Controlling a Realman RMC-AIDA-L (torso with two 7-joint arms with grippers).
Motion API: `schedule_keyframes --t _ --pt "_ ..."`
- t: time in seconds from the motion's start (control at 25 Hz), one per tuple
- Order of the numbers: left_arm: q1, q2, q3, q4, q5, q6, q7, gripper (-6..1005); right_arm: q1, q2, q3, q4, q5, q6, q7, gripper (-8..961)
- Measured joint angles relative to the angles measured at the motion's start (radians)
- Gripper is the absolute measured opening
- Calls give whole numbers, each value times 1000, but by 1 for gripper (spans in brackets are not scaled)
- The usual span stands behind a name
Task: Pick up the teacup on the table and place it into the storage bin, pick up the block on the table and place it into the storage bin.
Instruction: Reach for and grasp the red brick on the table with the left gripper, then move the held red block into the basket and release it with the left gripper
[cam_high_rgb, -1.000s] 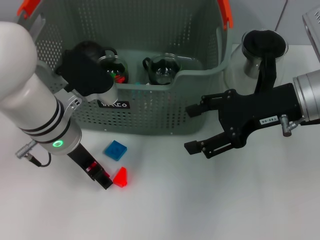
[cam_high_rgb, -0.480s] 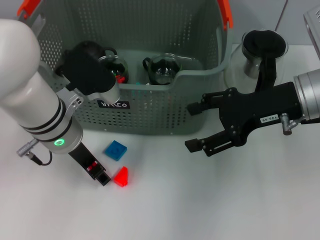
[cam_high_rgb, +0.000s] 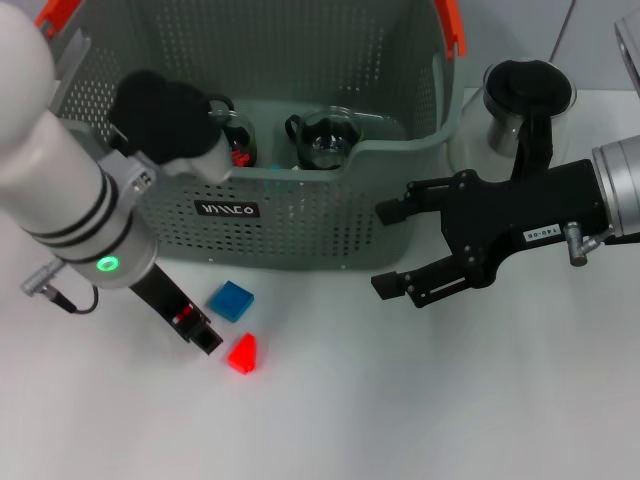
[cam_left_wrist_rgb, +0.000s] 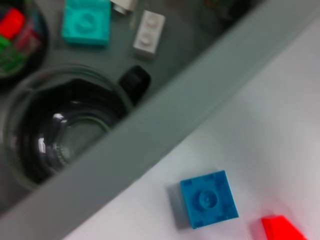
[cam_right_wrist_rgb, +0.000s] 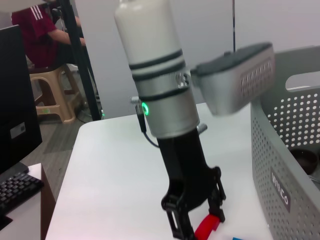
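My left gripper (cam_high_rgb: 203, 337) is down at the table (cam_high_rgb: 420, 400) just left of the red block (cam_high_rgb: 241, 353); I cannot tell whether it is clenched. The blue block (cam_high_rgb: 231, 299) lies just beyond, before the storage bin (cam_high_rgb: 300, 215). Two glass teacups (cam_high_rgb: 325, 140) sit inside it. My right gripper (cam_high_rgb: 393, 250) hovers released near the bin's right.

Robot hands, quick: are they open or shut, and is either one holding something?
Left gripper: cannot tell whether it is clenched or holding anything, beside the red block on the table.
Right gripper: open, empty, beside the storage bin.
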Motion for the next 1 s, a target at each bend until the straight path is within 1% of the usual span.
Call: schedule_keyframes --t 0.08,0.16,0.24,0.32,0.4,0.48,0.56,0.6,0.68,0.76,0.88,1.0 --pt "-2 1 -41 -27 -10 27 6 668 0 0 1 0 0 0 0 945" --pt "-4 2 -112 -53 -46 73 25 668 0 0 2 0 0 -1 0 945" --pt "-6 3 -209 -79 -100 129 53 668 2 0 3 0 0 0 0 945" --pt "-11 6 -350 -111 -186 208 90 668 5 0 3 0 0 0 0 945" --pt "-18 17 -458 -122 -277 288 116 668 7 -2 4 -1 1 -1 3 945" --pt "-29 35 -562 -119 -380 365 131 668 8 -2 4 -4 1 -5 6 945" --pt "-43 62 -660 -109 -496 419 134 668 11 -3 6 -8 2 -11 7 945" --pt "-48 72 -689 -106 -535 431 134 668 14 -3 8 -8 3 -14 7 945" --pt "-62 104 -733 -91 -605 427 129 668 18 -3 10 -8 4 -18 8 945" --pt "-77 129 -748 -67 -630 400 131 669 20 -3 13 -7 4 -23 9 945" --pt "-120 182 -743 36 -633 286 148 669 21 -3 18 -7 4 -29 16 945" --pt "-182 250 -736 190 -630 167 169 669 22 -5 20 -10 5 -33 24 945"
